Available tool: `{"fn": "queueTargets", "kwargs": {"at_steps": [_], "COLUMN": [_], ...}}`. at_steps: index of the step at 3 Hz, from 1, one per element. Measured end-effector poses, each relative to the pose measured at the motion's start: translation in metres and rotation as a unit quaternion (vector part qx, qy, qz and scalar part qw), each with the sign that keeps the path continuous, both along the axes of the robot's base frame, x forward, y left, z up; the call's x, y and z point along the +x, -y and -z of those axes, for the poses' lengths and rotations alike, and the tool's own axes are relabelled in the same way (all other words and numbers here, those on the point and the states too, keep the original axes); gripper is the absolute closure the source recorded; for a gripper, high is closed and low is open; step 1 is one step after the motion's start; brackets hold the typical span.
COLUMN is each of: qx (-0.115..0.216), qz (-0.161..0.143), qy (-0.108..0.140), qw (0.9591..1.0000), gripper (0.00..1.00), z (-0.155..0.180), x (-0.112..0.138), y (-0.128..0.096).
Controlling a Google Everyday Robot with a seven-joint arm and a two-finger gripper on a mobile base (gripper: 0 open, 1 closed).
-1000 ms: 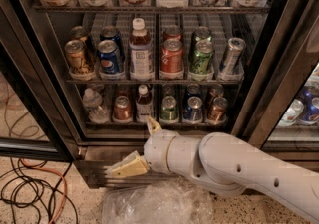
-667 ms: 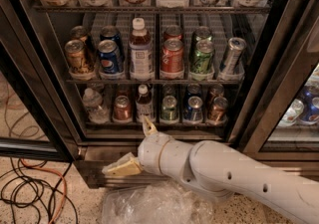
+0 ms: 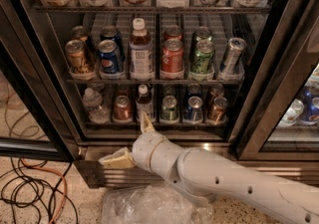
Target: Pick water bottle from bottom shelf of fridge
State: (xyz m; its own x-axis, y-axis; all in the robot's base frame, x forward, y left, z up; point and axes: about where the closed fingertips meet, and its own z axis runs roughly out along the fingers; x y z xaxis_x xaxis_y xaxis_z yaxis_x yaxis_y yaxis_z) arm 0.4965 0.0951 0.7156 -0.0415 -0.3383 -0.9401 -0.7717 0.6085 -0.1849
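The water bottle [image 3: 93, 104] is small, clear and ribbed. It stands at the left end of the bottom shelf [image 3: 159, 123] of the fridge [image 3: 45, 68], whose door is open. My gripper [image 3: 123, 138] is low in front of the fridge's ribbed steel base, below and to the right of the water bottle and not touching it. Its tan fingers are spread open and empty: one [image 3: 146, 123] points up at the shelf's front edge, the other points left along the base.
A white-capped dark-drink bottle [image 3: 144, 101] and several small cans [image 3: 169, 108] share the bottom shelf. Taller cans and a bottle fill the rack above [image 3: 172, 57]. Cables [image 3: 30, 193] lie on the floor at left and crumpled clear plastic [image 3: 149, 205] under my arm. A second cooler [image 3: 301, 111] stands at right.
My arm and gripper have shifted a little to the left along the fridge's base. The bottles and cans have not moved.
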Motion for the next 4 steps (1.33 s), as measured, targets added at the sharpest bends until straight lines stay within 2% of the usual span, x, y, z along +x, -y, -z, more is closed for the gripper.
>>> {"fn": "queueTargets", "kwargs": {"at_steps": [1,2,3,4], "qx": [-0.009,-0.018,-0.026,-0.026], "qz": [0.022,0.04,0.077,0.077], "qy": [-0.009,-0.028,-0.018,-0.018], "qw": [0.9997,0.9987,0.9965,0.9965], "gripper": [0.0,0.0,0.0,0.0], "z": [0.002,0.013,0.014,0.014], "x": [-0.012,-0.036,-0.024,-0.024], "y": [-0.007,-0.039,-0.027,-0.027]}}
